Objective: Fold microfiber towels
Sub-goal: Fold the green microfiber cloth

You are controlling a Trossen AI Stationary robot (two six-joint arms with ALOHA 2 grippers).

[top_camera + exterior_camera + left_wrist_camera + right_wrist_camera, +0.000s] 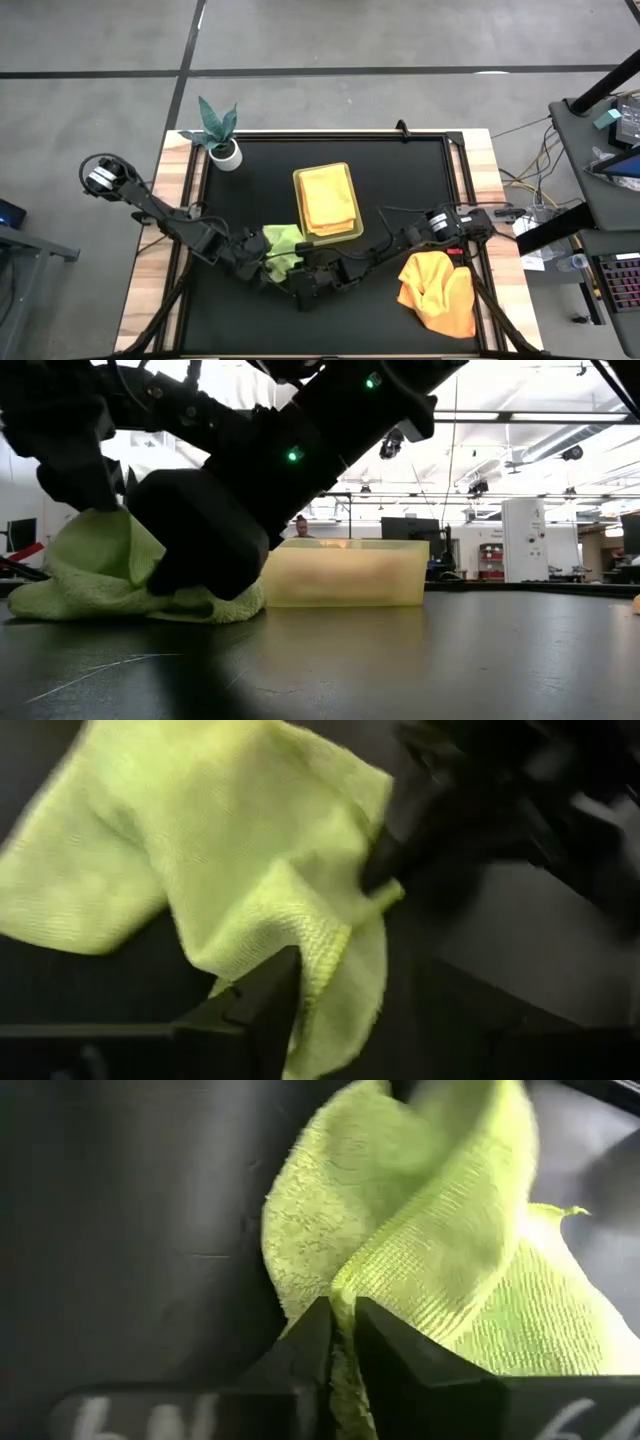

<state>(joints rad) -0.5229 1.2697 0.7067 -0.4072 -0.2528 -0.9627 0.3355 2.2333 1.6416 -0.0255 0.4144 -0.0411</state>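
A: Black matting is seen over the surface (420,180), with wooden edging, a potted plant (220,135) at the far left corner and a large workshop room beyond. How far along is the task judged to be?

B: Partly done, it would seem. Folded orange towels (326,198) are stacked in the tray (325,236) at the middle. An orange heap (440,290) is left crumpled at the right side, not yet handled.

A: And the green towel (281,247)?

B: It is bunched on the surface just in front of the tray, between both arms, and no clean fold is shown yet. An edge of it is pinched tightly by the right tool (343,1330), as the right wrist view makes plain.

A: The left tool (290,990)?

B: It is placed at the cloth's left side, with fabric draped over one finger (255,1005). Whether it is clenched or released cannot be told.

A: So what is left?

B: The green towel's folding, then the crumpled orange one.
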